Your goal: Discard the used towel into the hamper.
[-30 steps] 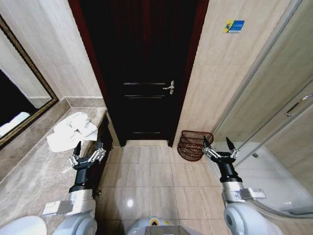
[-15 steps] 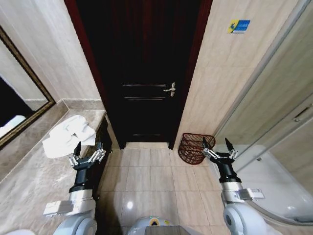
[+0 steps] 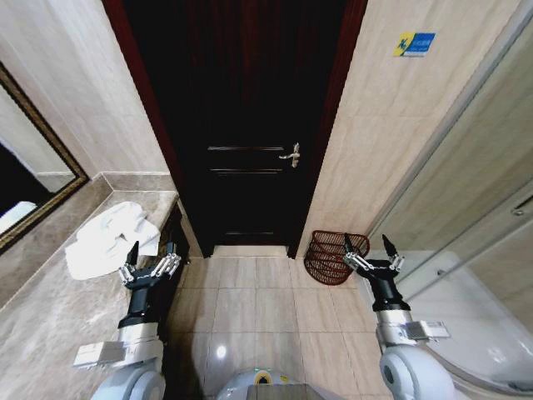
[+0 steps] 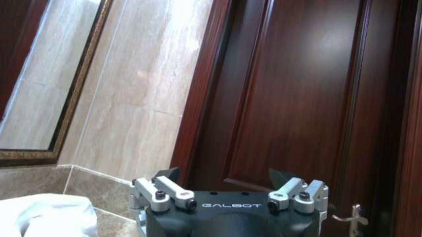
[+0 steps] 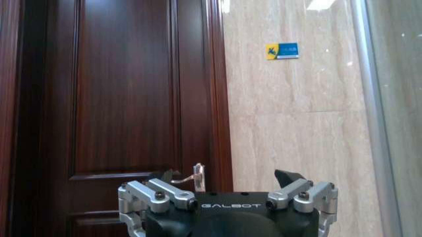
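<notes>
We have both arms raised in front, nothing held. The left gripper (image 3: 150, 258) hovers over the table (image 3: 50, 325) edge, jaws spread apart and empty; the right gripper (image 3: 366, 252) hangs above the floor, jaws likewise apart and empty.

The used towel (image 3: 104, 242) lies crumpled on the table, just beyond the left gripper on the mirror (image 3: 33, 183) side, near the table's door-side end. The hamper (image 3: 333, 254) sits on the floor against the wall on the far side of the door (image 3: 250, 150) from the towel, partly behind the right gripper.

Judged step: reach for the towel, grasp not yet made. To do it well, we think the left arm should come down onto the highest fold of the heap, jaws wide, and pinch a thick bunch so no tail drags. Lift clear of the table edge before we swing across the doorway. The hamper's mouth looks small and tilted towards the wall, so release low and centred over it, or the cloth may drape over the rim.
</notes>
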